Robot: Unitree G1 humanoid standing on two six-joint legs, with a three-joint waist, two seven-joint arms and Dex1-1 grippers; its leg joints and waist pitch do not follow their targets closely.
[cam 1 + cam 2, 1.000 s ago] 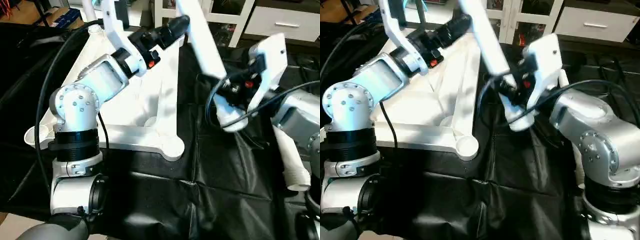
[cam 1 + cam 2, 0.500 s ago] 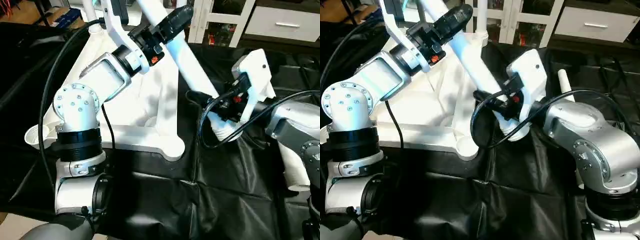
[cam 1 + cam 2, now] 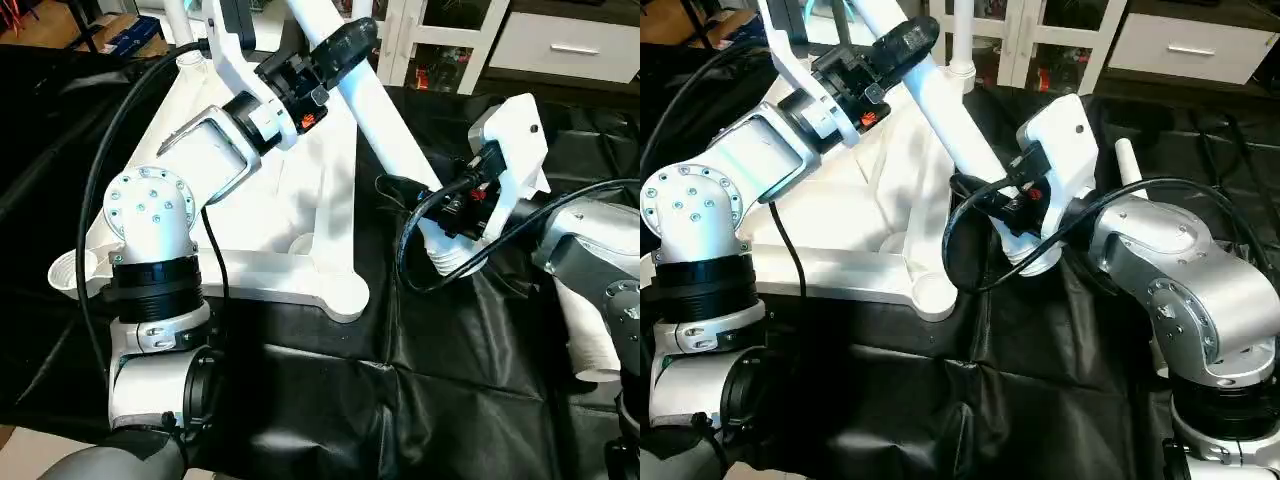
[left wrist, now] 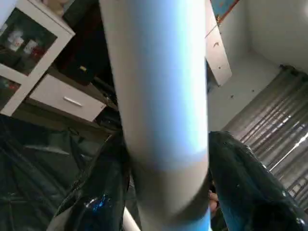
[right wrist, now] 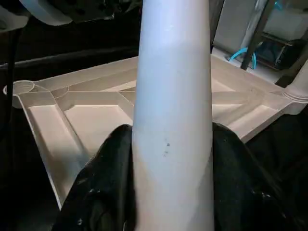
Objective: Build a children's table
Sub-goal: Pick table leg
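The landmark is the white tabletop (image 3: 290, 190), lying underside up on the black-draped counter (image 3: 330, 400), its X ribs and round corner sockets showing. At its near-left corner sits an empty socket (image 3: 68, 270); the near-right socket (image 3: 345, 295) is also empty.

Above the tabletop's far edge, the left gripper (image 3: 335, 48) has its black fingers (image 4: 103, 192) on either side of the upper part of a long white tube leg (image 3: 375, 110). They flank it closely, but I cannot tell whether they grip or merely bracket it.

The leg slants down past the tabletop's right edge to the right gripper (image 3: 1025, 235), whose fingers (image 5: 110, 178) are clamped on the leg's lower end, just beside the near-right socket. Farther right of the tabletop, a 2nd tube leg (image 3: 590, 335) lies on the counter.

Judging by its look, the leg is light, stiff, hollow plastic, smooth enough to slip or twist in a pinch. Holding it at 2 spread points, as now, should steady it; a grip near the lower end would best guide it into a socket.

No brand, label or writing can be read.
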